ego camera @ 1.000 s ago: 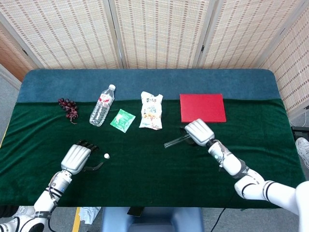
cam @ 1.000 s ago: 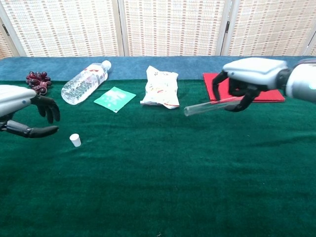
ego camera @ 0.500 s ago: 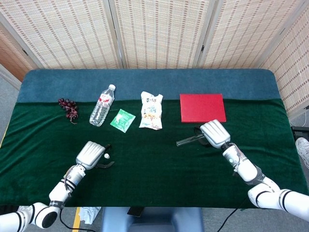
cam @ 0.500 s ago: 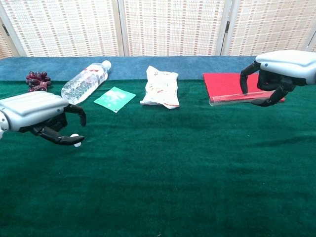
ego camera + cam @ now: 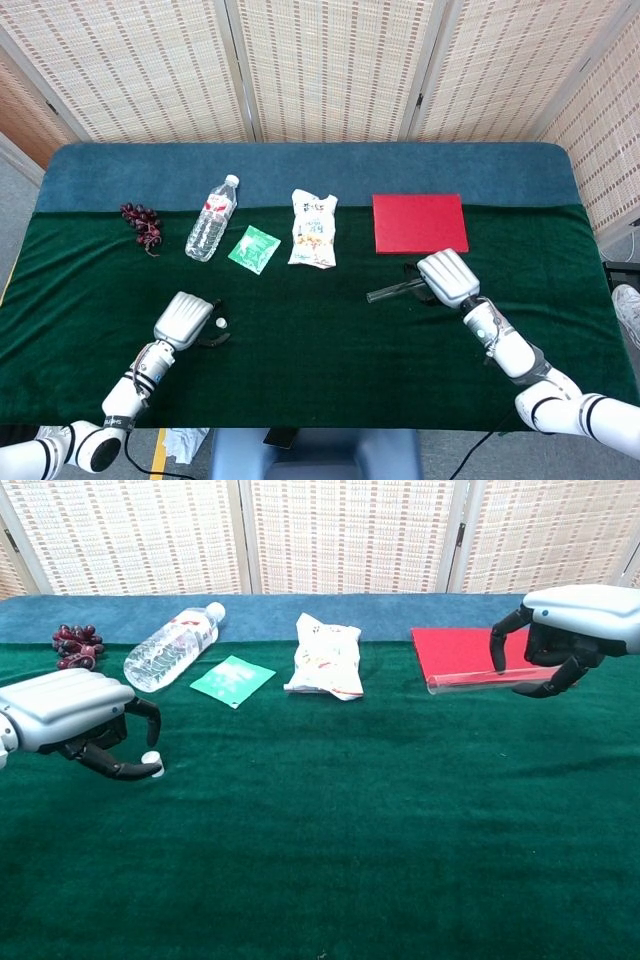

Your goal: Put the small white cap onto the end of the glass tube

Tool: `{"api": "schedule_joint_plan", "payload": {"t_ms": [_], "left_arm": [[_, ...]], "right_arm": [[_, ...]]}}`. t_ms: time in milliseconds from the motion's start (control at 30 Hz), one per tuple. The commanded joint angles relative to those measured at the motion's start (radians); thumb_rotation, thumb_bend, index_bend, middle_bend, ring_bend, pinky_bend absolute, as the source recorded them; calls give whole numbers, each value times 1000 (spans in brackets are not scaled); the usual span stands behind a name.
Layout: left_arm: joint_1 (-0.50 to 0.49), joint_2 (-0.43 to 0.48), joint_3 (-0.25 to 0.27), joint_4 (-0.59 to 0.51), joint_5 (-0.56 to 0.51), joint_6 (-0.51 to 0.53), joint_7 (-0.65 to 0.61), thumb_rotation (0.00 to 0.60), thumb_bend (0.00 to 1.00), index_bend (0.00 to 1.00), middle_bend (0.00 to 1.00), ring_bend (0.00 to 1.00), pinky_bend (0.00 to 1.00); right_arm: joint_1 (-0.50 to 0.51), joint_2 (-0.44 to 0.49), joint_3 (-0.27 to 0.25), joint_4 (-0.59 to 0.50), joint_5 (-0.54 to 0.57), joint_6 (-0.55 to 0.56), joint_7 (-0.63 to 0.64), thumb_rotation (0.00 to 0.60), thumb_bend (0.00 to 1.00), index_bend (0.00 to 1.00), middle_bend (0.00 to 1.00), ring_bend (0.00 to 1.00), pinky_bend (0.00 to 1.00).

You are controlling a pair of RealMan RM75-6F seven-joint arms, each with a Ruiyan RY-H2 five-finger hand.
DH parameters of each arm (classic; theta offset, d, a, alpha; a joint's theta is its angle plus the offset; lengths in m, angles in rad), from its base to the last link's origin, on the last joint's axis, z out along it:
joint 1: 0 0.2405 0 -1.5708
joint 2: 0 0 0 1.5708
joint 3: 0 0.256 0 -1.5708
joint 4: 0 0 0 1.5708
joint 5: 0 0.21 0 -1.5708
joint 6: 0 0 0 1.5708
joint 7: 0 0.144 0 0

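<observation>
The left robot hand (image 5: 75,723) curled over the small white cap (image 5: 150,761) on the desk (image 5: 330,830), fingertips around it but not yet touching it. The right robot hand (image 5: 560,640) held the glass tube (image 5: 470,682) level, well apart from the cap. A loose pinch could flick that cap away.

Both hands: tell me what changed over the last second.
The left hand moved in over the small white cap; its fingertips are now around it, not yet touching. The right hand, holding the clear glass tube, drew back toward the robot's right. Bottle, packets, grapes and red board stayed put.
</observation>
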Motion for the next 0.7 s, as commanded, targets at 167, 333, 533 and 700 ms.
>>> {"api": "schedule_joint_plan", "payload": {"t_ms": [167, 333, 533, 700], "left_arm": [[4, -7, 2, 1, -6, 9, 0, 584, 318, 386, 947, 817, 785], [2, -11, -3, 1, -16, 0, -23, 594, 319, 422, 947, 818, 785], [-9, -10, -11, -12, -31, -18, -34, 599, 323, 453, 947, 818, 785], [-19, -9, -15, -22, -46, -32, -27, 600, 347, 477, 947, 818, 785]], "right_arm": [[-5, -1, 1, 5, -2, 3, 7, 600, 708, 786, 1000, 1000, 1000], [-12, 1, 1, 6, 0, 5, 12, 600, 709, 789, 1000, 1000, 1000], [-18, -3, 1, 12, 1, 5, 18, 600, 709, 789, 1000, 1000, 1000], [-21, -6, 1, 20, 0, 4, 26, 600, 709, 790, 1000, 1000, 1000]]}}
